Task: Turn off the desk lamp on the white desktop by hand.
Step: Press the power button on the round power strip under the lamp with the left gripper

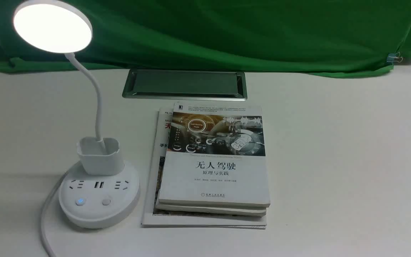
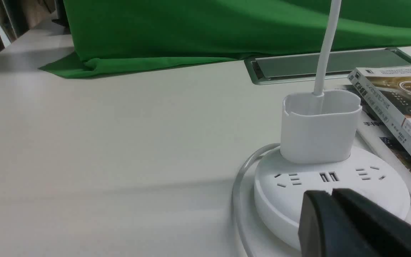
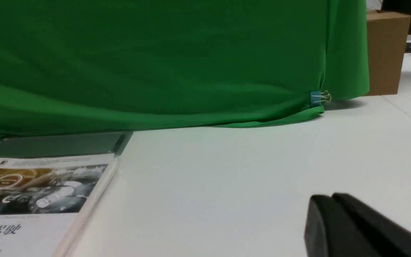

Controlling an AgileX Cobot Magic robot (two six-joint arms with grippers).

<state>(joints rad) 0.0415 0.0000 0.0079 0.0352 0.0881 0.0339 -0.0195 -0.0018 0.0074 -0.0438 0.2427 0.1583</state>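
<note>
The white desk lamp stands lit on the matte white desktop, on the robot's left of the stacked paper books. Its glowing flat disc head tops a thin, smooth, curved neck; a rounded, open square cup sits on the round socket base. Of the base's two round buttons, one glows blue. Behind lie the smooth, silver-framed cable hatch and the softly folded green cloth.

The front view alone shows the disc head and buttons; in the left wrist view the black left gripper covers the button area. Its fingers are closed together, nothing visible between them. The black right gripper is likewise closed and empty. Only the right wrist view shows a brown cardboard box.
</note>
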